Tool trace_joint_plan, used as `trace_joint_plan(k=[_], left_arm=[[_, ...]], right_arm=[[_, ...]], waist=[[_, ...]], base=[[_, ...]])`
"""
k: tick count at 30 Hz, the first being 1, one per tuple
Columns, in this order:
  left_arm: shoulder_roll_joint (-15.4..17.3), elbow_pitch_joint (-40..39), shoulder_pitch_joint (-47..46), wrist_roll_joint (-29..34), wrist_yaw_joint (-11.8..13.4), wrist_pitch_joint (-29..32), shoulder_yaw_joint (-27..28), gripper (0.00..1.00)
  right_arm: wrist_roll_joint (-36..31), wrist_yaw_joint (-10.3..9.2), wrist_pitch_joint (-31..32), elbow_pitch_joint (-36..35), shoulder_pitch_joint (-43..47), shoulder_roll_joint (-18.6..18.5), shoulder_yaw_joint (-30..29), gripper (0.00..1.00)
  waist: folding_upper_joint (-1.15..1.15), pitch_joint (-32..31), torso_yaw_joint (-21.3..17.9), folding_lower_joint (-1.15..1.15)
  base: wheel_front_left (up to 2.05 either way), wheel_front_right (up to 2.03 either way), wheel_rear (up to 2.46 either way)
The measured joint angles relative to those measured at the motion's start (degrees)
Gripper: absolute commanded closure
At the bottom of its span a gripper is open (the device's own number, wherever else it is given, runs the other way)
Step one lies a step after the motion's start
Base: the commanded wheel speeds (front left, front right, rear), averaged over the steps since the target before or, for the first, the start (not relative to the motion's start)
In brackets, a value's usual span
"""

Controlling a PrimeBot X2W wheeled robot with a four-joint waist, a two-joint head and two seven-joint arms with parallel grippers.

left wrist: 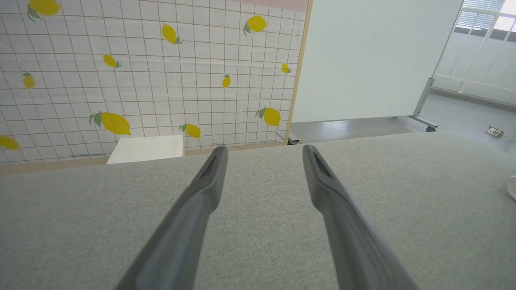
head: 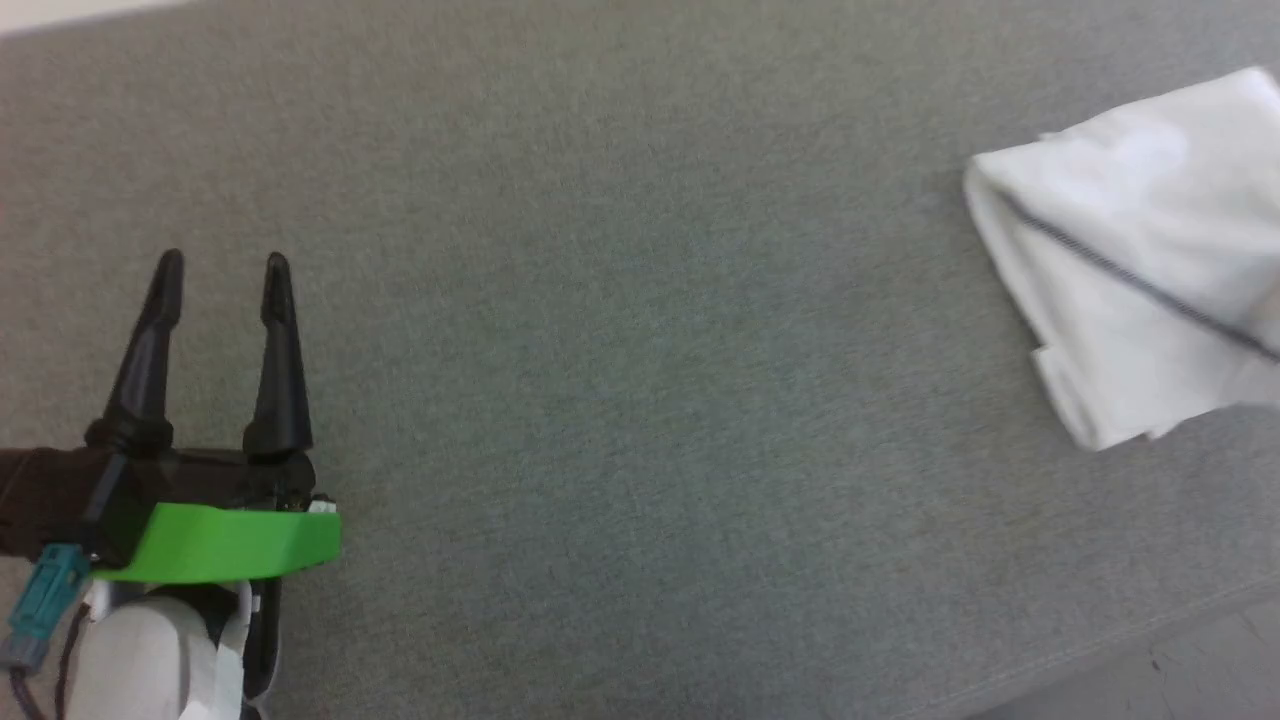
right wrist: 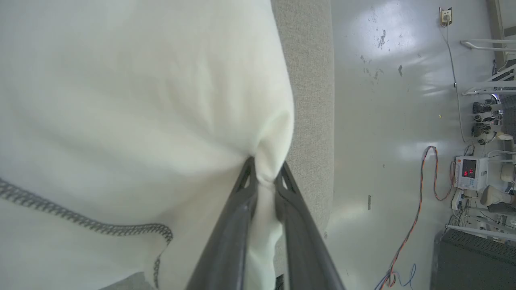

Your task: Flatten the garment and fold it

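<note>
The garment [head: 1140,260], a white T-shirt with a dark zigzag seam, lies folded at the right edge of the head view on the grey fabric surface [head: 620,330]. In the right wrist view my right gripper [right wrist: 265,171] is shut on a pinched fold of the garment [right wrist: 133,104], with white cloth running down between its two fingers. My left gripper [head: 222,262] stands open at the lower left, far from the garment, above bare grey fabric. In the left wrist view the left gripper [left wrist: 264,151] has nothing between its fingers.
The grey surface's front edge [head: 1150,640] runs across the lower right, with pale floor beyond. A white box [left wrist: 146,149] sits past the far edge, before a lemon-print wall. A white panel on a stand [left wrist: 371,60] is behind. Cables and equipment [right wrist: 467,173] lie on the floor.
</note>
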Motion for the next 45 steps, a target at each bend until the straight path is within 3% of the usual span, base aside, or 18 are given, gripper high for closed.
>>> trace_joint_plan(k=[11,12,18,21,27,35,45], left_arm=[[0.6,-2.42,-0.02,0.04,0.8,-0.01,0.67,0.0],[0.62,-2.43,-0.01,0.04,0.81,-0.02,0.69,0.0],[0.55,-1.64,0.09,-0.05,1.31,-0.66,0.92,0.0],[0.12,-0.29,0.3,-0.53,1.43,-1.32,0.92,0.0],[-1.2,2.71,2.15,-1.75,2.41,-2.94,2.14,0.0],[-3.23,5.72,3.69,-2.59,3.04,-3.83,2.23,0.0],[-4.89,9.81,3.49,-4.64,3.92,-4.07,1.44,0.0]], right_arm=[[-13.54,0.0,1.55,3.12,-1.81,-0.45,-21.97,1.0],[-14.81,0.0,1.91,3.11,-1.82,-0.13,-23.88,0.0],[-19.87,0.0,2.54,2.27,-1.81,3.45,-31.82,0.0],[-16.99,-0.02,-2.58,-1.46,-2.85,5.58,-34.08,0.0],[-6.95,-0.02,-14.27,-9.75,-8.1,9.57,-26.89,0.0],[3.79,-0.02,-24.1,-20.05,-6.81,17.29,-16.27,0.0],[5.21,-0.03,-39.31,-26.66,6.52,30.65,-12.56,0.0]], waist=[[0.0,9.41,3.72,0.0],[0.0,9.7,4.23,0.0],[0.0,9.08,5.69,0.0],[0.0,7.42,5.97,0.0],[0.0,1.59,6.11,0.0],[0.0,-8.21,6.98,-0.01],[0.0,-17.12,13.1,-0.02]], base=[[0.0,0.0,0.0],[0.0,0.0,0.0],[0.0,0.0,0.0],[0.0,0.0,0.0],[0.0,0.0,0.0],[0.0,0.0,0.0],[0.0,0.0,0.0]])
